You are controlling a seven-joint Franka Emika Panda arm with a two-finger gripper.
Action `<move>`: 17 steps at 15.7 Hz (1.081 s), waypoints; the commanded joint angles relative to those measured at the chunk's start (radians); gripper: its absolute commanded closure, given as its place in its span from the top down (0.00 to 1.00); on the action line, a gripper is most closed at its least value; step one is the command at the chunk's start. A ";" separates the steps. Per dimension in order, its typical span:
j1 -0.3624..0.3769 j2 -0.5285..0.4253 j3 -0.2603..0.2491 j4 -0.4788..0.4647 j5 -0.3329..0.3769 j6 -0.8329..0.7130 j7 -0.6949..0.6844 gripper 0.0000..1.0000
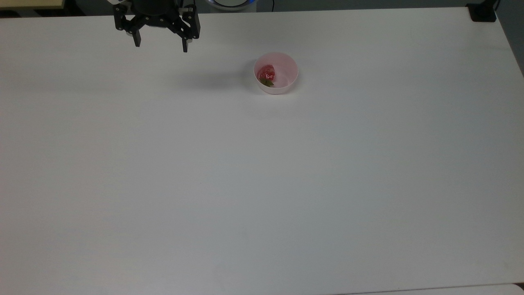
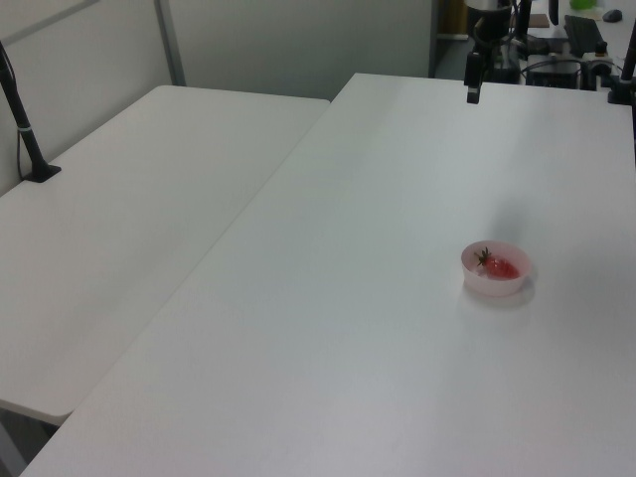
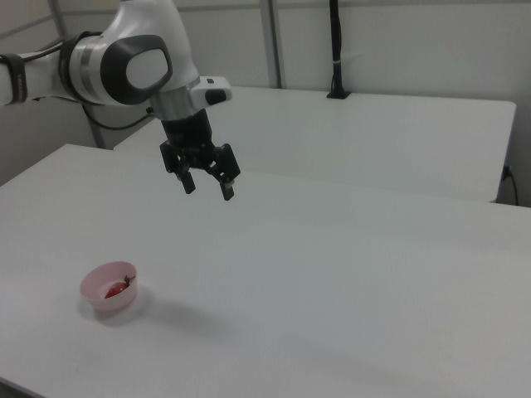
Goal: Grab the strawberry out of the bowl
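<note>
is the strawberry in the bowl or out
In: the strawberry lies inside the bowl; the open pincer hangs well away, holding nothing.

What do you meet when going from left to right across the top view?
Gripper → strawberry, lying in the left part of the bowl.

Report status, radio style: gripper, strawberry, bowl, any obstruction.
Gripper open, empty, raised above the table, off to the top view's left of the bowl. Strawberry lying inside bowl, untouched. Nothing between gripper and bowl.
</note>
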 commanded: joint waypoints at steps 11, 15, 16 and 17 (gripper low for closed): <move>0.118 0.010 -0.050 0.010 0.016 -0.029 -0.039 1.00; 0.159 -0.005 -0.041 -0.043 0.019 -0.093 -0.131 1.00; 0.195 -0.002 -0.038 -0.052 0.021 -0.125 -0.146 1.00; 0.231 0.003 -0.039 -0.071 0.021 -0.141 -0.148 1.00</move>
